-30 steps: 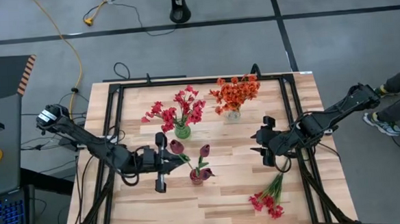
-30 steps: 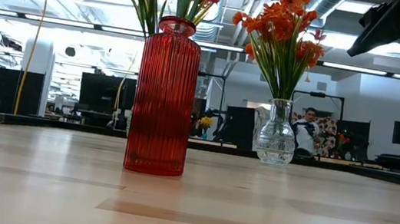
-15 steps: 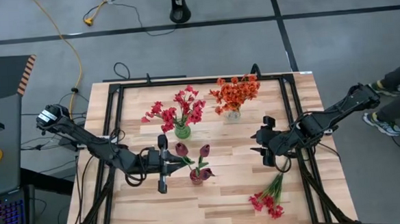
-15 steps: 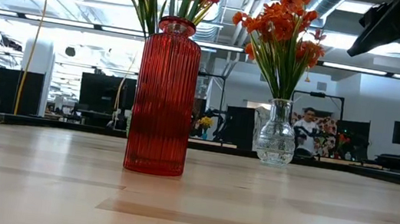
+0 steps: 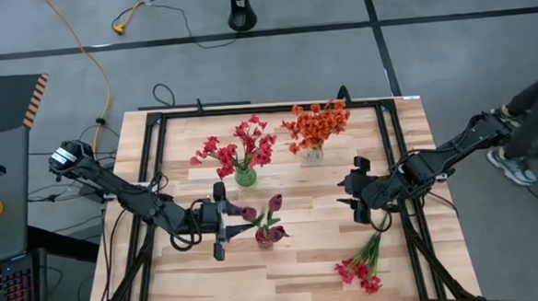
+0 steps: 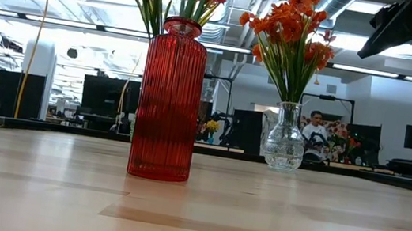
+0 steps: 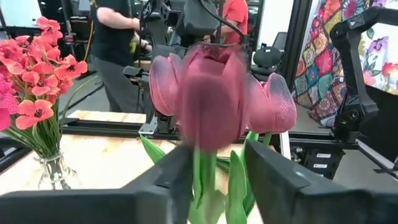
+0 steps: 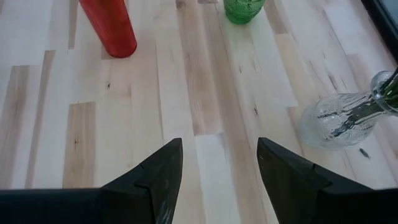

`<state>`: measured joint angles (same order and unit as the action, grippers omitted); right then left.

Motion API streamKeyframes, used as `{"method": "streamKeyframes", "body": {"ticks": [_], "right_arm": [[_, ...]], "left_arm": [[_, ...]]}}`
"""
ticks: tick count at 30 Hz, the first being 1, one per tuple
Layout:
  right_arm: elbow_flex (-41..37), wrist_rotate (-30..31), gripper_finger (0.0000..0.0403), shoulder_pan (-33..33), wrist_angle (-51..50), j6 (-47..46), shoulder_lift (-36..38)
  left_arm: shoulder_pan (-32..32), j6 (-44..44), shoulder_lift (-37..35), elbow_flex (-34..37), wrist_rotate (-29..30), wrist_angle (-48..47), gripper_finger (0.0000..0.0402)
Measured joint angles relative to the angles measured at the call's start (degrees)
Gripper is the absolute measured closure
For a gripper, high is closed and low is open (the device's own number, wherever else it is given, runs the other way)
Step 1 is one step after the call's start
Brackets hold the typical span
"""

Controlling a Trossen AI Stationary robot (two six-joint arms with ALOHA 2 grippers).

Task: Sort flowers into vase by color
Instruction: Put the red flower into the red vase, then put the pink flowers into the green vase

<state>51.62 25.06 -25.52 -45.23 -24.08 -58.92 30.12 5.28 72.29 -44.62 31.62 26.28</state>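
**Left gripper parted around a maroon tulip at the red vase**

Take the tall ribbed red glass vase (image 5: 265,235) near the middle of the light wooden table (image 5: 294,269) as your landmark. Dark maroon tulip-like buds (image 5: 274,204) on thin green stalks stand in it.

Your left gripper (image 5: 235,216) sits just beside this vase, on its left. In the wrist view its dark fingers (image 7: 177,177) stand apart on either side of a tulip's green stalk (image 7: 200,177), with a blurred maroon bloom (image 7: 211,102) right above them. You cannot tell from the pictures whether the fingers touch the stalk.

Behind the vase stands a small green glass vase (image 5: 245,177) holding pinkish-red flower clusters (image 5: 237,148). To its right, a clear glass vase (image 5: 314,153) holds orange flower clusters (image 5: 318,123).

Your right gripper (image 5: 355,199) waits well to the right of the red vase, fingers (image 8: 155,177) spread wide and empty above bare wood.

One more pinkish-red stem (image 5: 362,266) lies flat on the table, in front of the red vase and to its right.
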Motion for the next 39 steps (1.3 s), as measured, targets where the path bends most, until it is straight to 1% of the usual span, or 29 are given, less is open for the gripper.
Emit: {"method": "streamKeyframes", "body": {"ticks": [3, 5, 8, 10, 16, 20, 23, 28, 33, 36, 39], "right_arm": [[0.0, -2.5, 0.0168, 0.0, -0.1, -0.1, 0.0], [0.0, -5.3, 0.0168, 0.0, -0.7, -0.1, 0.0], [0.0, -9.9, 0.0168, 0.0, -1.6, -0.1, 0.0], [0.0, -12.5, 0.0168, -0.4, -1.5, -0.8, -0.2], [0.0, -15.0, 0.0168, -4.0, -4.2, -6.2, -1.6], [0.0, -18.8, 0.0168, -7.7, -6.2, -9.5, -3.5], [0.0, -20.8, 0.0168, -10.7, -7.1, -10.0, -6.0], [0.0, -24.3, 0.0168, -15.2, -10.3, -10.0, -12.1], [0.0, -27.8, 0.0168, -17.8, -14.4, -9.9, -19.4], [0.0, -28.4, 0.0168, -18.8, -15.6, -9.8, -23.2], [0.0, -28.3, 0.0168, -19.2, -16.1, -6.5, -26.4]], "left_arm": [[0.6, -0.3, -0.6, 0.0, -0.7, -1.3, 0.0234], [1.0, -1.0, -1.7, 0.0, -1.9, -3.2, 0.0212], [1.8, -0.9, -4.1, 0.0, -3.1, -7.7, 0.019], [2.3, 0.3, -5.8, 0.0, -3.0, -10.7, 0.0183], [3.5, 3.0, -10.0, 0.0, -2.9, -18.5, 0.018], [4.0, 3.1, -11.2, 0.0, -2.9, -20.6, 0.018], [4.0, 3.0, -11.2, 0.0, -2.9, -21.0, 0.018], [4.0, 3.0, -11.2, 0.0, -2.8, -21.4, 0.018], [3.9, 3.0, -11.2, 0.0, -2.8, -22.6, 0.018], [3.9, 3.0, -11.2, 0.0, -2.8, -23.4, 0.018], [3.9, 3.0, -11.2, 0.0, -2.8, -23.4, 0.018]]}}
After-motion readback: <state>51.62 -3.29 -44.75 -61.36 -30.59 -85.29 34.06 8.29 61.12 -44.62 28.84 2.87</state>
